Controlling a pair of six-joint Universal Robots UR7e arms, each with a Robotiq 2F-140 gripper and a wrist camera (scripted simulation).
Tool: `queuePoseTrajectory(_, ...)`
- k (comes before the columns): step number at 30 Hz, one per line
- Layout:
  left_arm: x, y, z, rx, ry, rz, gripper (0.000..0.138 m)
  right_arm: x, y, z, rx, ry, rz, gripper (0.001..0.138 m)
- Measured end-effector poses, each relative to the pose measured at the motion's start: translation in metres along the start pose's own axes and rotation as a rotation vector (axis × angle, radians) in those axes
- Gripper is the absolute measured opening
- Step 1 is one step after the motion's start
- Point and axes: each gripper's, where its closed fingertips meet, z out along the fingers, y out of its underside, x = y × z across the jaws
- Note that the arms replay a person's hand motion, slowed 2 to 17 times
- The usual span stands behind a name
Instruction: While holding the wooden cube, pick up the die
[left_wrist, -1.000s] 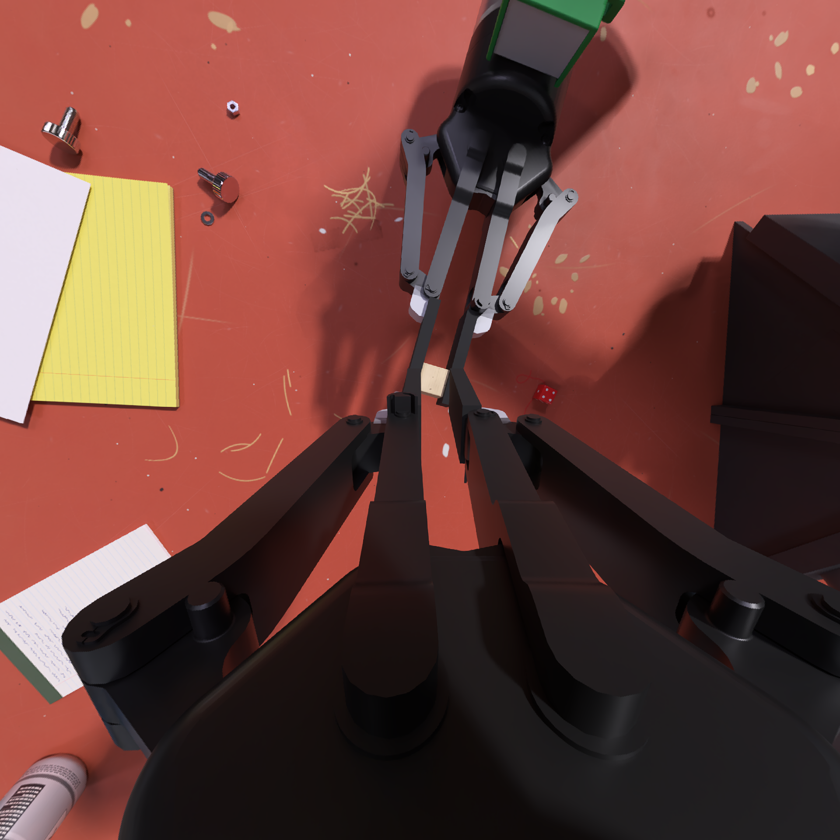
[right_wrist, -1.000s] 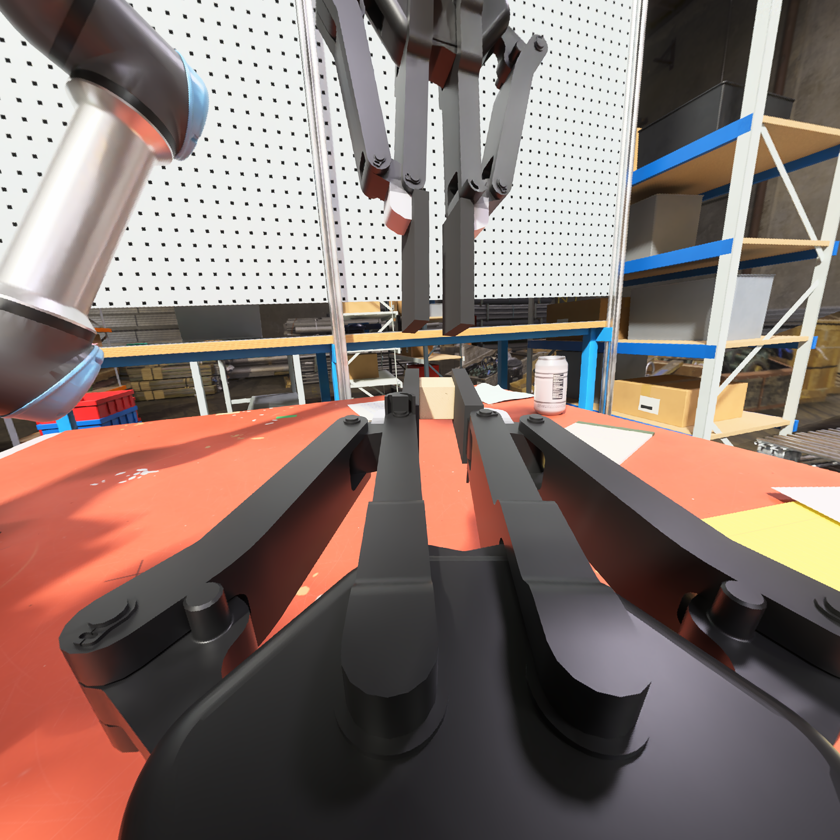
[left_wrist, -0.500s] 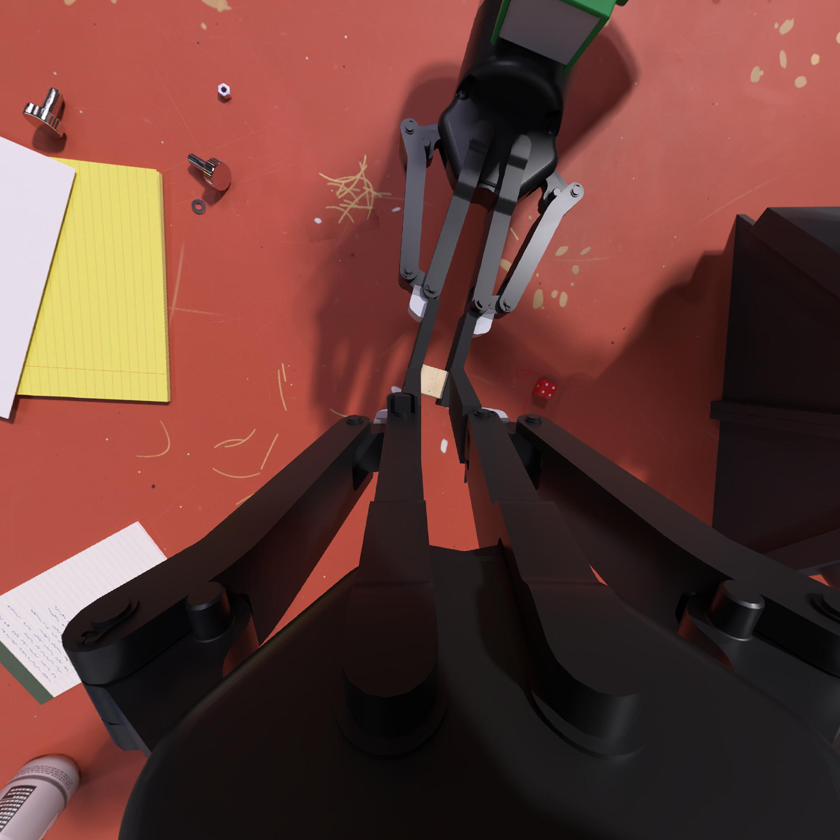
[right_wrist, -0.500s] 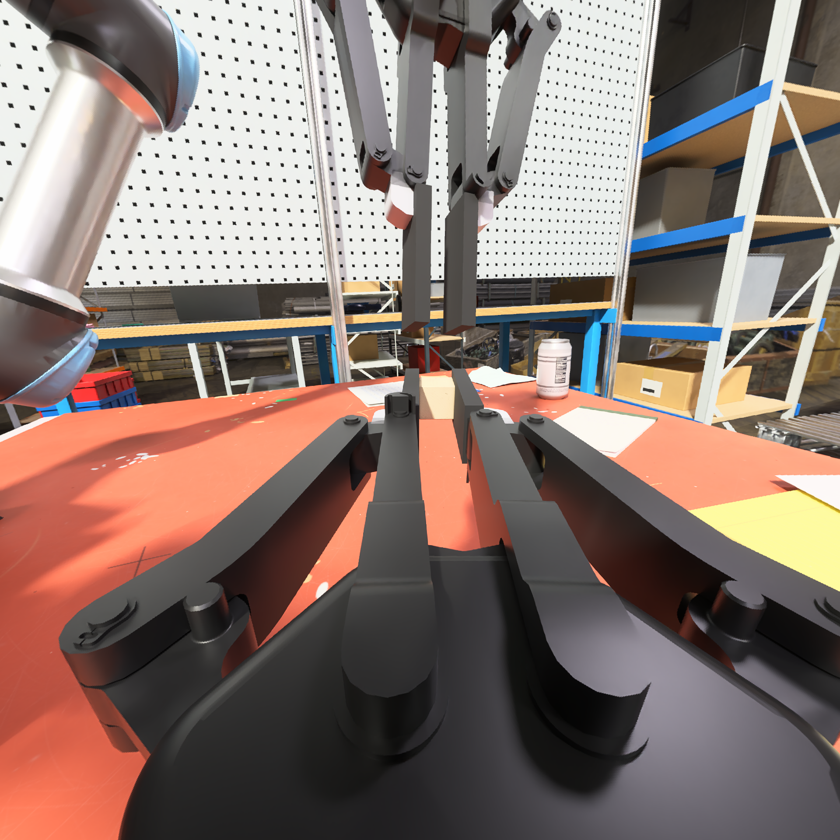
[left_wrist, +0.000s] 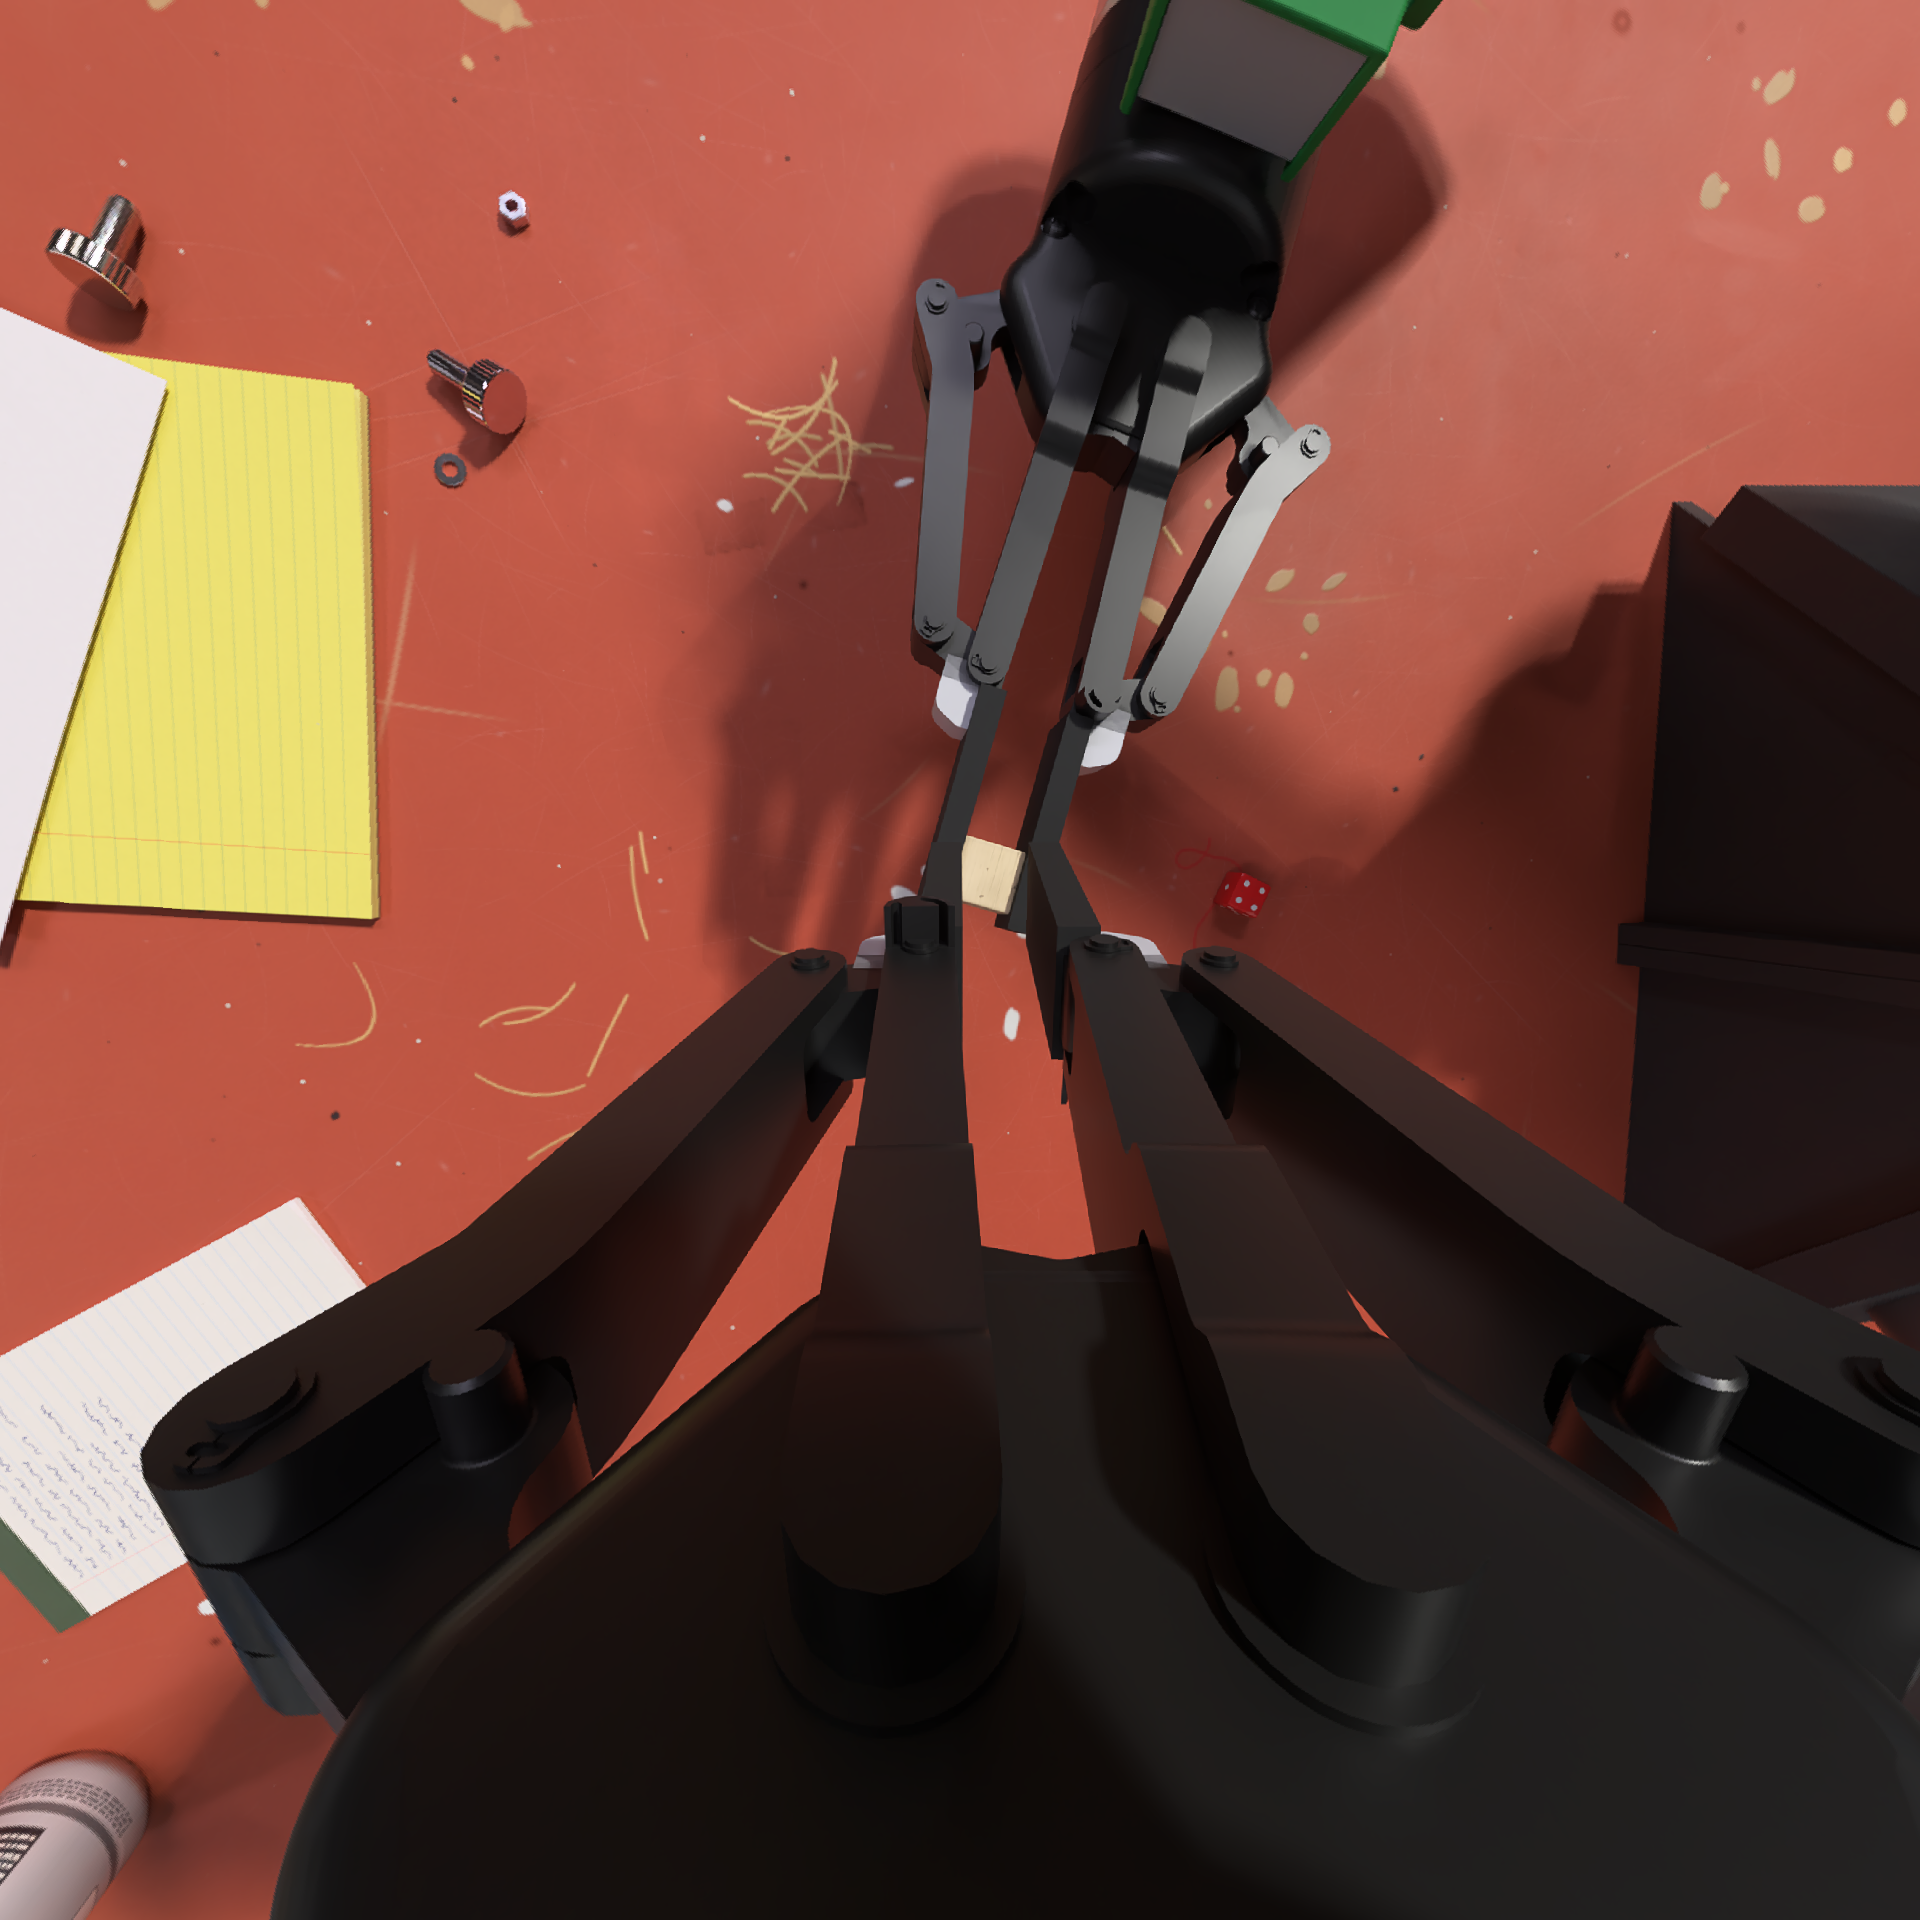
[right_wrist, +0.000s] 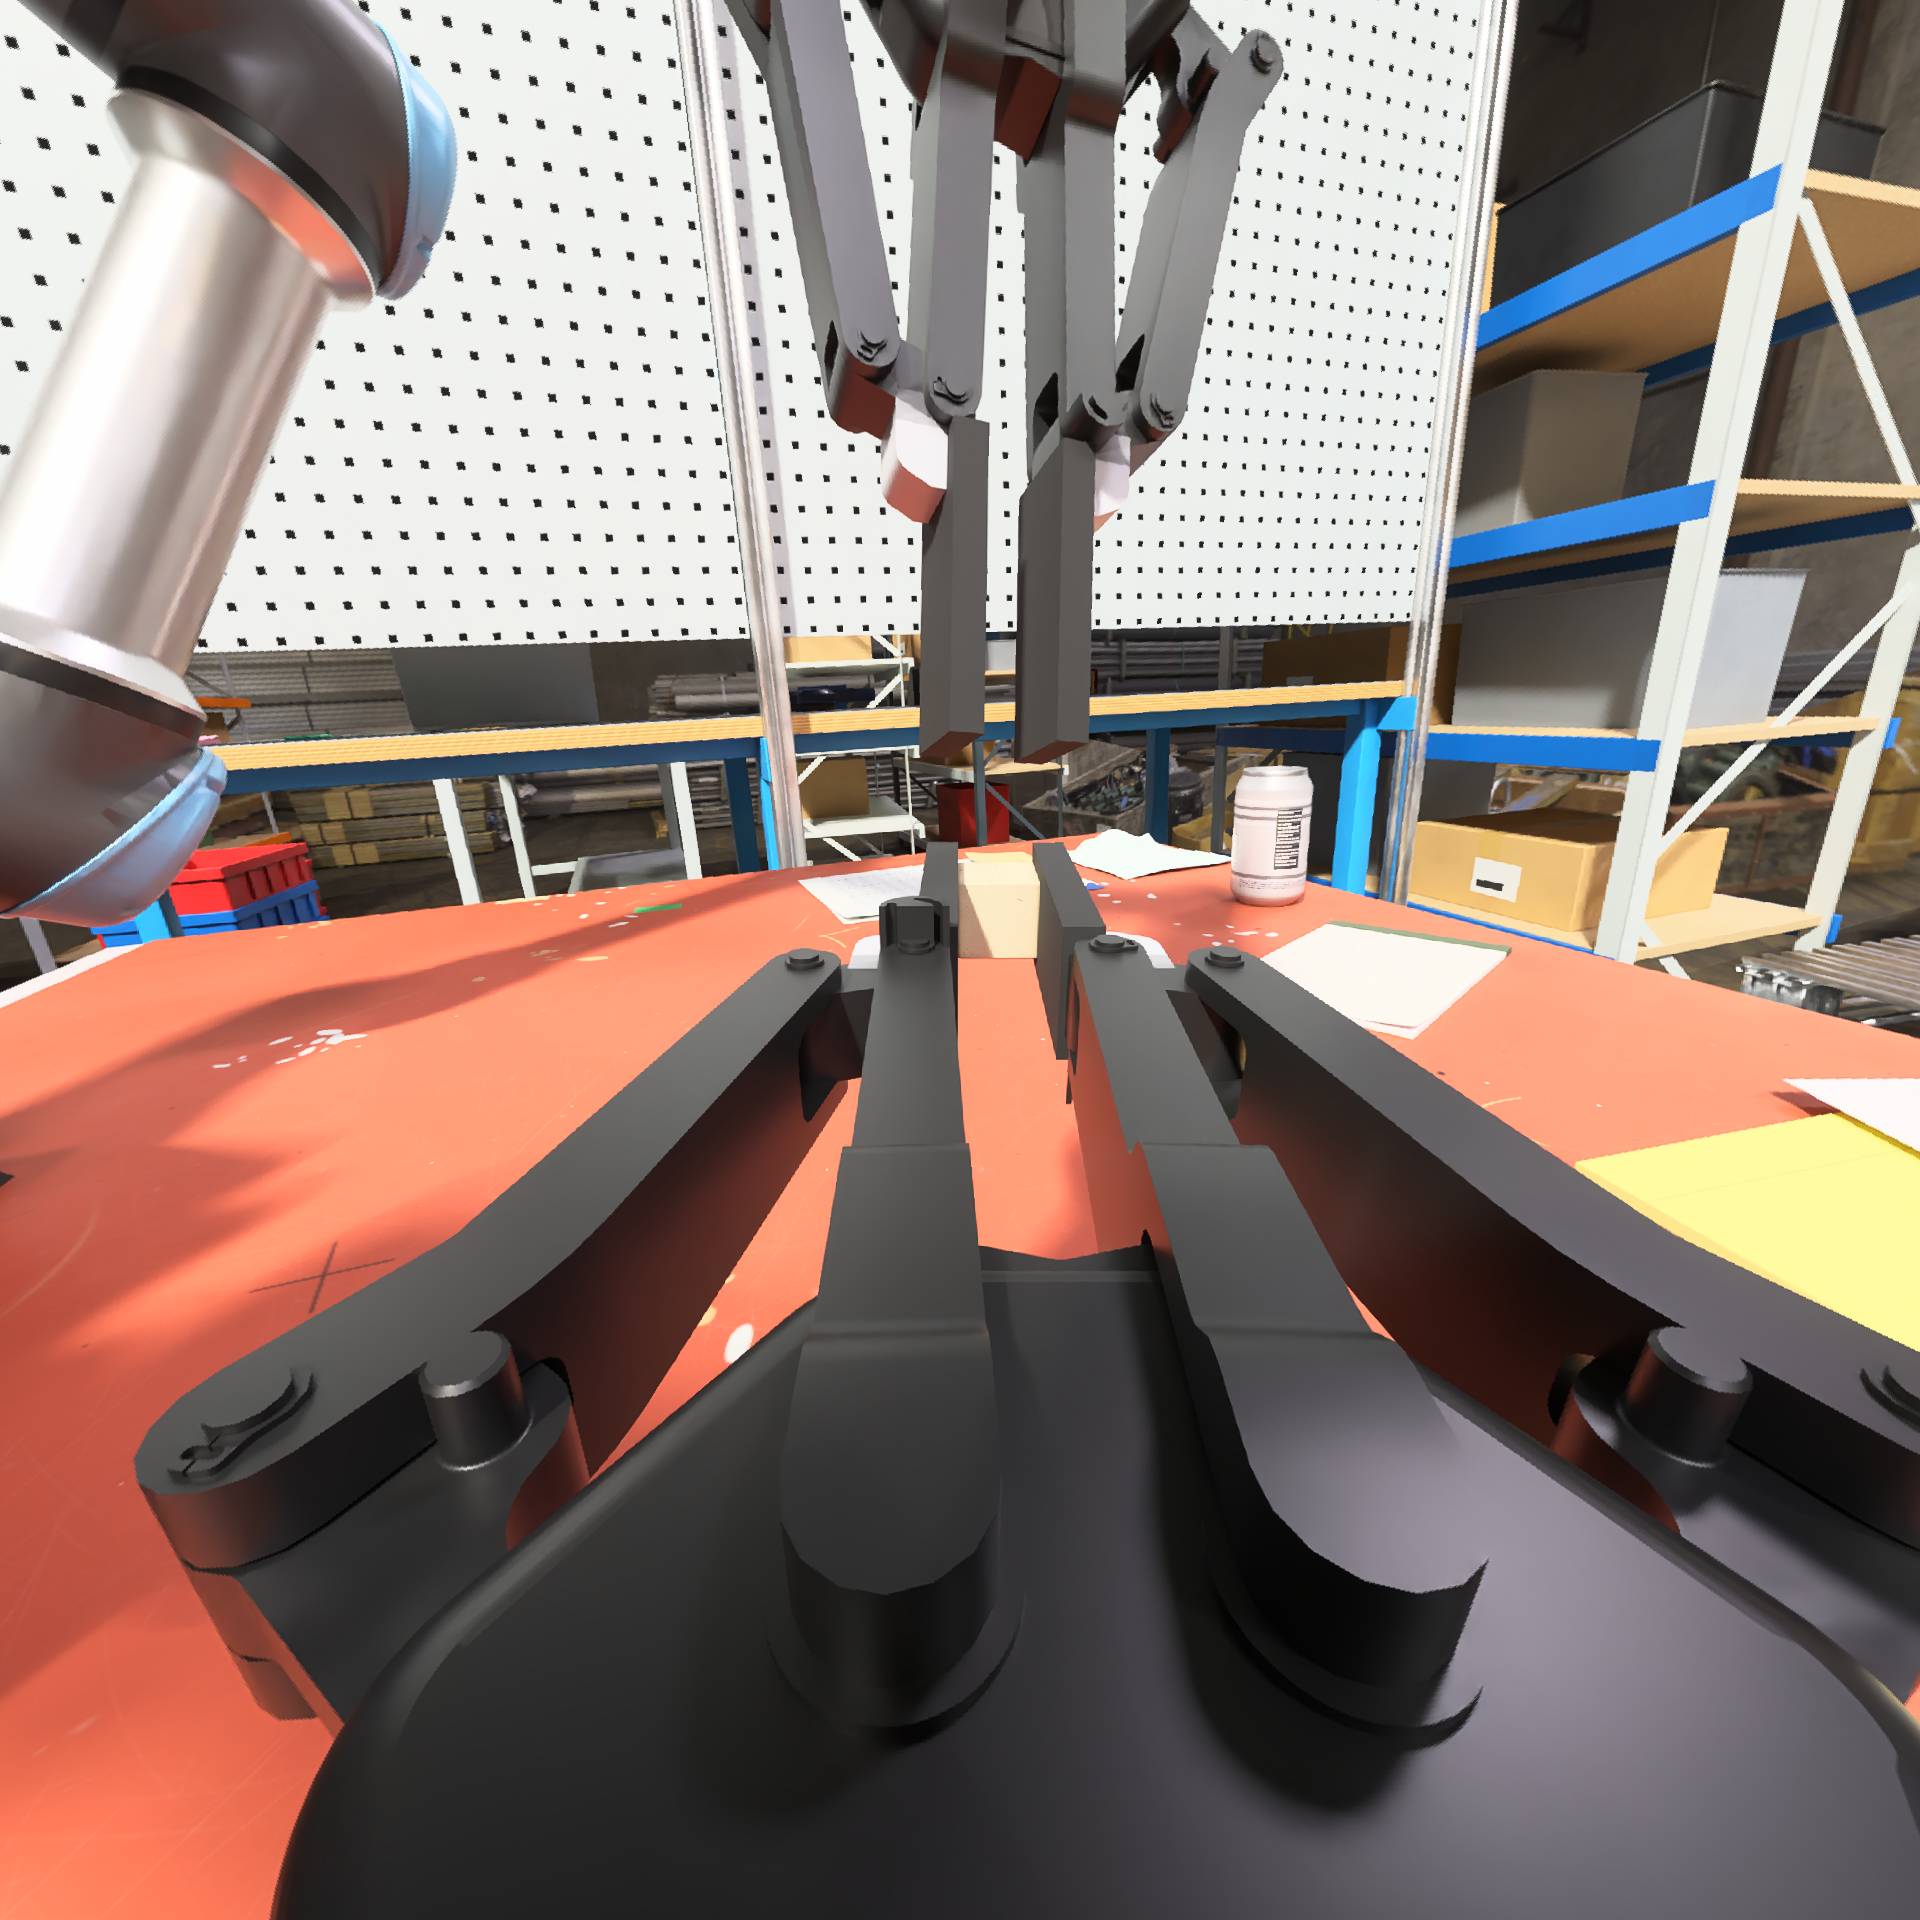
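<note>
My right gripper (right_wrist: 995, 868) is shut on the pale wooden cube (right_wrist: 997, 914) and holds it just above the red table (right_wrist: 416, 1091). In the left wrist view, which looks straight down, the cube (left_wrist: 990, 876) sits between the right gripper's fingertips (left_wrist: 982, 904). My left gripper (left_wrist: 987, 935) hangs tips-down right over the cube. Its fingers (right_wrist: 951, 582) stand almost together with a narrow gap and hold nothing. The small red die (left_wrist: 1242, 894) lies on the table a little to the right of the cube. It is hidden in the right wrist view.
A yellow pad (left_wrist: 208, 644) under a white sheet (left_wrist: 52, 520) lies at the left. Two metal bolts (left_wrist: 483, 390), a nut (left_wrist: 511, 208) and a washer (left_wrist: 449, 470) lie nearby. A lined notebook (left_wrist: 125, 1403) and a can (left_wrist: 62, 1829) sit lower left. A dark box (left_wrist: 1787, 831) stands right of the die.
The table has slid slightly left in the left wrist view and the background has risen slightly in the right wrist view. Both grippers keep the same finger spacing. The die has not moved.
</note>
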Motion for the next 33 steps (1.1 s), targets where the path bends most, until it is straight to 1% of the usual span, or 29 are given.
queuePoseTrajectory(33, 0.0006, 0.0012, 0.0001, 0.044, 0.012, 0.002, 0.019, -0.0005, -0.0001, 0.0013, 0.009, 0.001, -0.001, 0.019)
